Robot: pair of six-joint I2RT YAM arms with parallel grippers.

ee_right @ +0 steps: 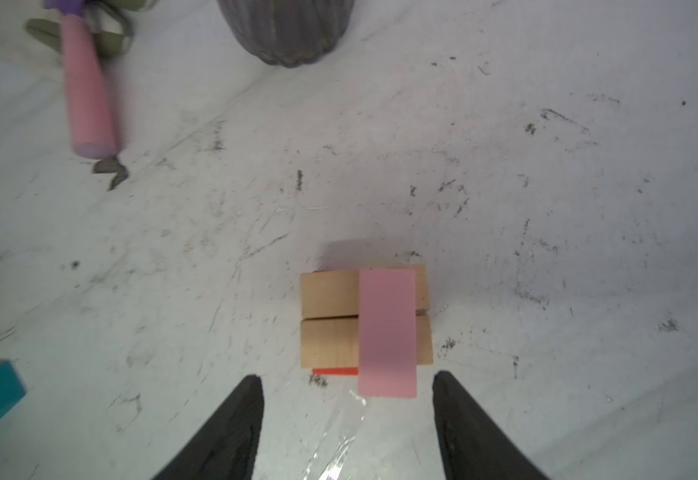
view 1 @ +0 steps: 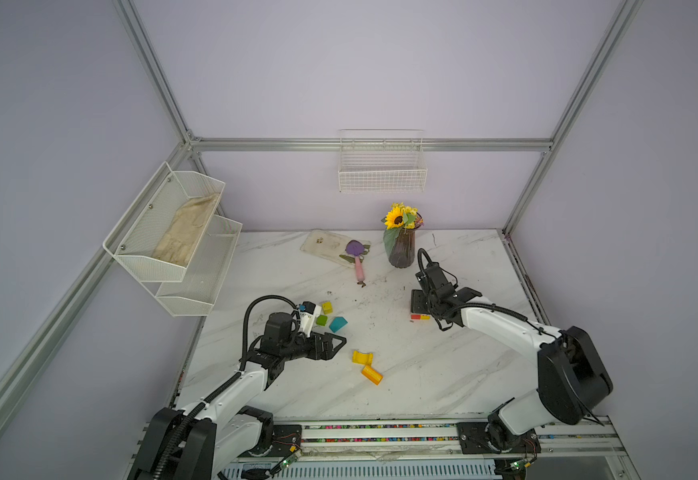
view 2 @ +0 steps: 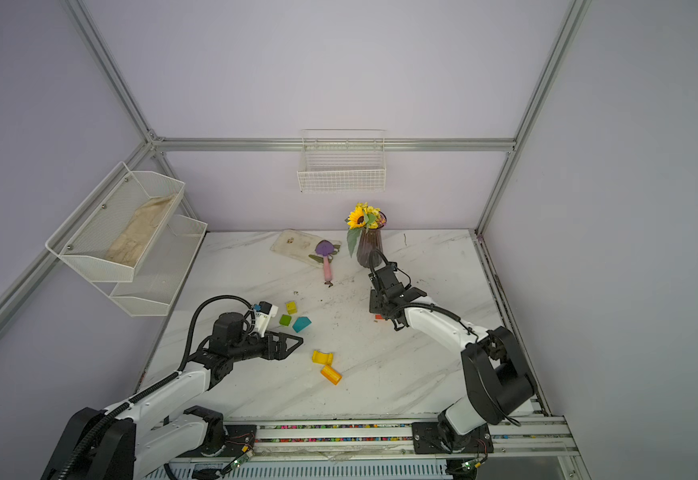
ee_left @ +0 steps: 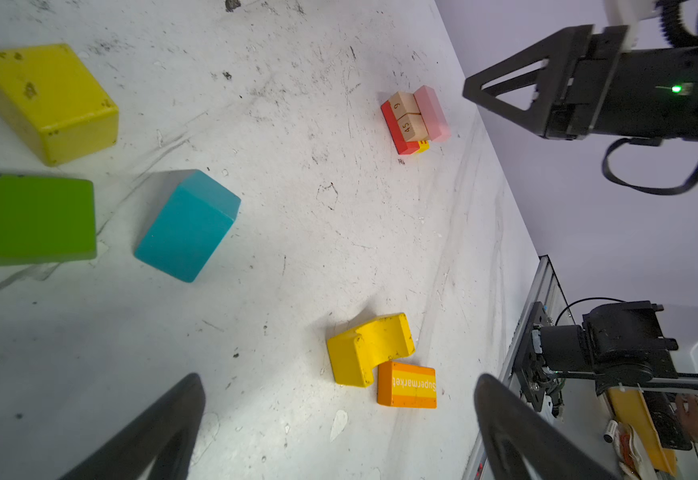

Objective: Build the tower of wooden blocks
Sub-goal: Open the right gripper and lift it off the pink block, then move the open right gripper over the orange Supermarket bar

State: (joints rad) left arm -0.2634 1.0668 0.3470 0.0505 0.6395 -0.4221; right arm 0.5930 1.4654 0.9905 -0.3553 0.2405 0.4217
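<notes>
The tower is low: a pink block lies across two tan bars on a red base. My right gripper is open just above it, its tips on either side of the pink block's near end without touching it. In both top views that gripper hides most of the stack. My left gripper stands wide open and holds nothing. Beyond its tips lie a yellow arch and an orange block. Yellow, green and teal blocks lie loose.
A dark ribbed vase with a sunflower stands just behind the tower. A purple scoop with a pink handle rests on a flat tray. White wire baskets hang on the walls.
</notes>
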